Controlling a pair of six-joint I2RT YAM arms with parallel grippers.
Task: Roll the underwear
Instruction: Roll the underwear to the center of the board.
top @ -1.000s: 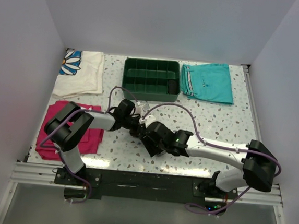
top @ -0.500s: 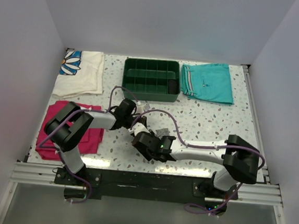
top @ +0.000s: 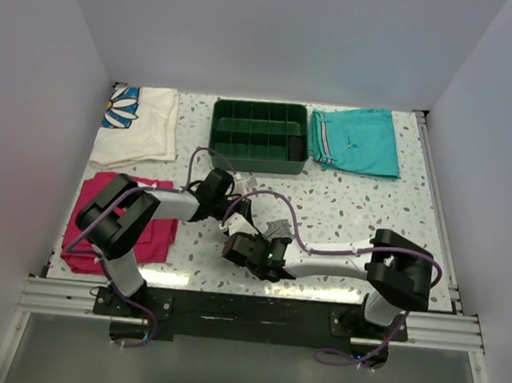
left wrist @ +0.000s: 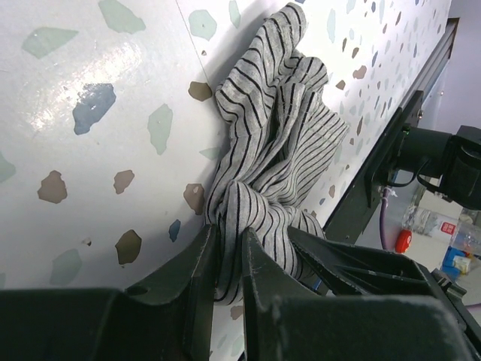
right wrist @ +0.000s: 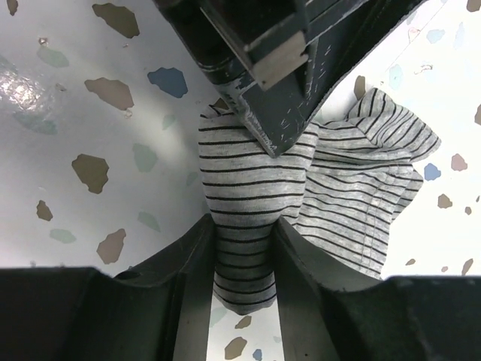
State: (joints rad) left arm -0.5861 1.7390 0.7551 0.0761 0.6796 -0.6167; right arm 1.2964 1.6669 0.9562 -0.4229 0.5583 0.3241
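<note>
- The right hand [right wrist: 244, 252] has come down a little, on the near side of the tray [top: 241, 161]. Its jaws have narrowed, and it now grips a fold of the underwear [right wrist: 248, 188].
- The left hand [left wrist: 229, 248] has not changed. It still pinches another bunch of the same cloth, just beside the right hand.
- The underwear lies crumpled on the surface [top: 353, 209], on the near side of the tray and well apart from it. A loose part spreads out on the far side of the right hand.
- Both hands now hold the cloth, so I judge that work with two hands can begin. No roll is formed yet, and the cloth is bunched, not flat. It probably needs to be pulled straight first.
</note>
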